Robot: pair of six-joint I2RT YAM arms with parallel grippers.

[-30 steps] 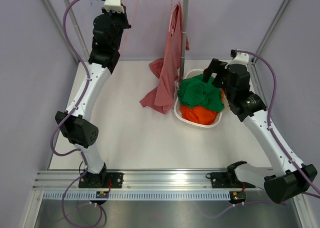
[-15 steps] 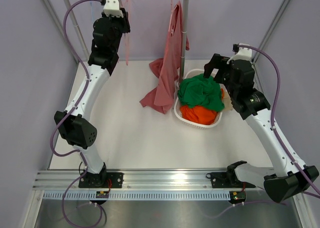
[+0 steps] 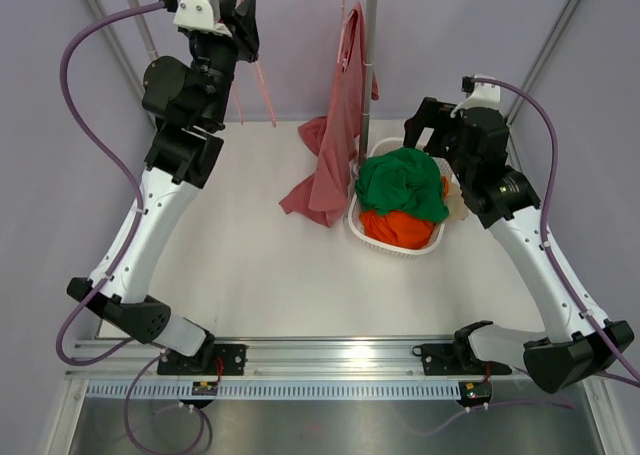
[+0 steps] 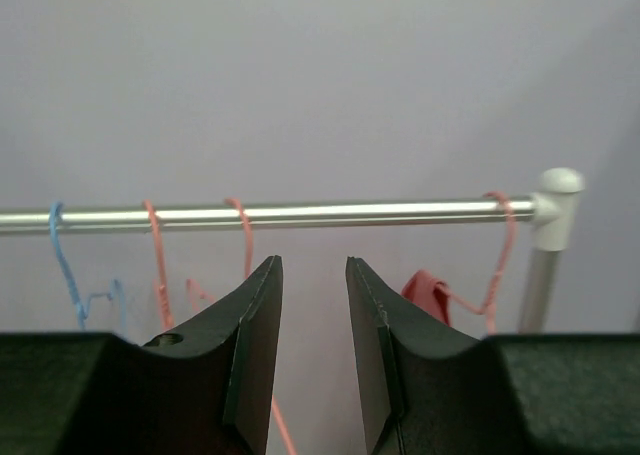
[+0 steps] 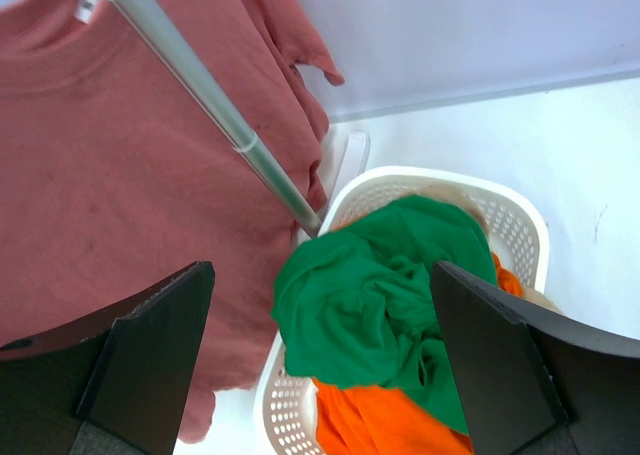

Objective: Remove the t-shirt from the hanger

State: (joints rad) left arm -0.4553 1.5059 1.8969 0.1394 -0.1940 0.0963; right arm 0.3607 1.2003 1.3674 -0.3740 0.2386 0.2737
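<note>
A dusty-red t-shirt (image 3: 338,125) hangs from a pink hanger (image 4: 503,237) at the right end of the metal rail (image 4: 300,215), its hem pooled on the table. It fills the left of the right wrist view (image 5: 110,175); only a corner shows in the left wrist view (image 4: 428,289). My left gripper (image 3: 243,20) is raised to rail height, left of the shirt; its jaws (image 4: 312,275) stand a narrow gap apart with nothing between them. My right gripper (image 3: 425,127) is wide open (image 5: 320,267) and empty above the basket, right of the shirt.
A white basket (image 3: 372,241) with green (image 3: 400,185) and orange (image 3: 395,228) clothes stands by the rack's upright post (image 5: 210,105). Empty pink hangers (image 4: 153,250) and a blue hanger (image 4: 60,255) hang on the rail's left part. One pink hanger (image 3: 262,85) dangles beside my left gripper.
My left arm has risen and swung, bringing its gripper up near the rail. My right gripper has risen slightly over the basket. The shirt has not moved.
</note>
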